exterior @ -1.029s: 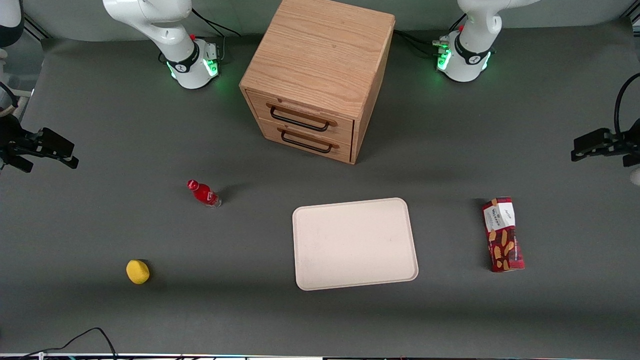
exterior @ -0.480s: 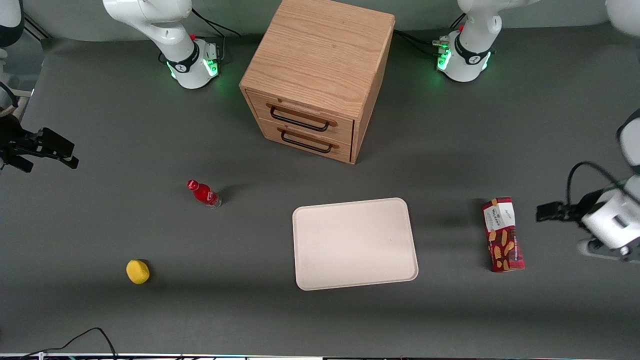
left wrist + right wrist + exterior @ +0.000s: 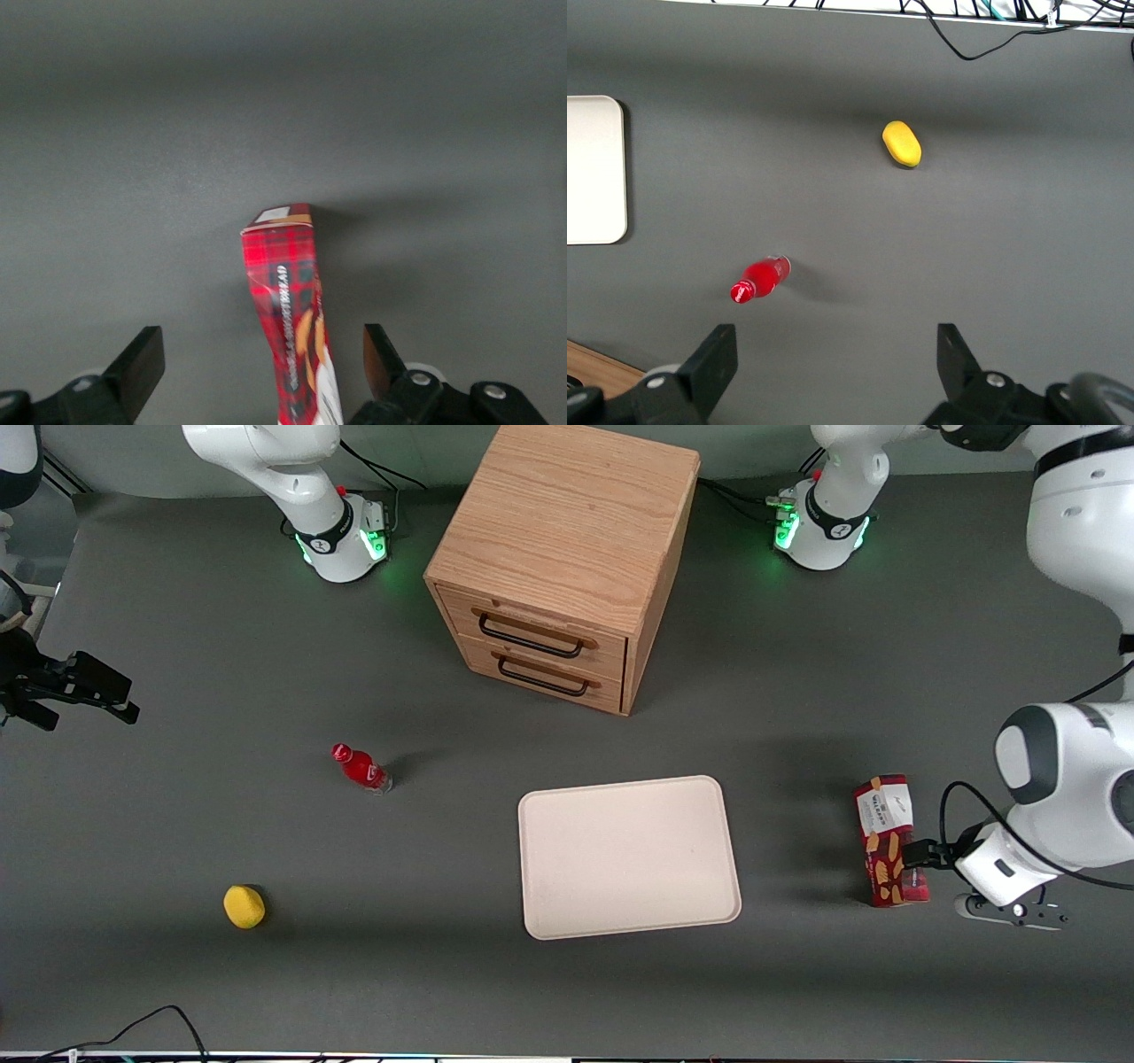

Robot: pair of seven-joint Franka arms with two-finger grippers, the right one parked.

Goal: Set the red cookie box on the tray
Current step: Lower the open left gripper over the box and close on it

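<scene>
The red cookie box [image 3: 890, 841] lies on the table, beside the tray [image 3: 620, 850] toward the working arm's end. Its white end panel points away from the front camera. The tray is cream-beige with a low rim and nothing on it; one end of it shows in the right wrist view [image 3: 594, 168]. The left arm's gripper [image 3: 921, 856] hangs well above the half of the box nearer the front camera. In the left wrist view the gripper [image 3: 263, 359] is open, and the box [image 3: 291, 301] shows between its two fingers, touching neither.
A wooden two-drawer cabinet [image 3: 567, 558] stands farther from the front camera than the tray. A small red bottle [image 3: 359, 767] and a yellow lemon-like object [image 3: 244, 906] lie toward the parked arm's end. A black cable [image 3: 151, 1019] runs at the table's front edge.
The left arm has swung in from the working arm's end of the table and come down toward the red cookie box. The box and tray have not moved.
</scene>
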